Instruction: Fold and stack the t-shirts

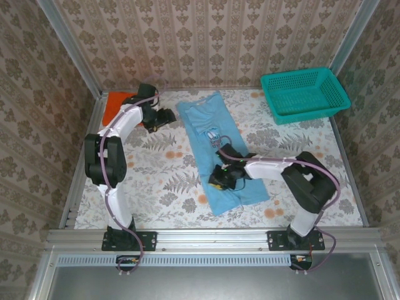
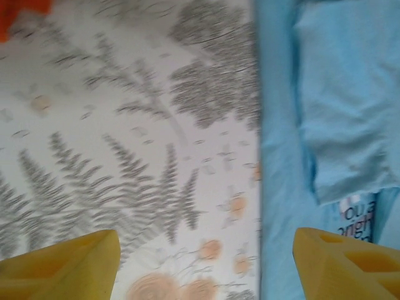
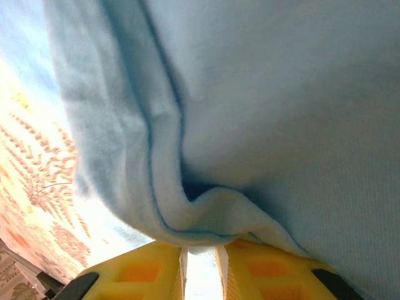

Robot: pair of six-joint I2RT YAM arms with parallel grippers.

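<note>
Top view, L to R. Far-left back corner: plain bright orange soft-cloth t-shirt [image 1: 115,103], folded in a flat neat rectangle and partly behind the left arm. It is well apart from the work area, prob. parked there until its turn.

Left gripper [image 1: 164,117] hovers between the orange shirt and the blue one, near the blue shirt's far left edge. Left wrist view: left gripper [image 2: 206,265] has its chunky yellow plastic fingers [image 2: 69,265] wide apart w/ nothing between them. Below is the table [image 2: 125,125], covered in a smooth matte grey-fern and peach-flower print.

Centre: light blue soft-cloth t-shirt [image 1: 203,122] lies flat as a long strip running away from the arms. Its sides look folded inward, w/ a small dark-and-white chest print [image 1: 214,136] facing up. That narrow shape suits a next fold end to end.

Right gripper [image 1: 222,178] sits on the shirt's near half. Right wrist view: right gripper [image 3: 200,250] has its yellow fingers [image 3: 144,269] almost together, clamped on a doubled, hemmed edge of the blue knit, which drapes in a soft roll over the tips. Prob. gripped to carry that edge over.

Far right back: teal plastic mesh basket [image 1: 304,94], rectangular, rigid, w/ sloped open-weave walls, well apart from both shirts.
</note>
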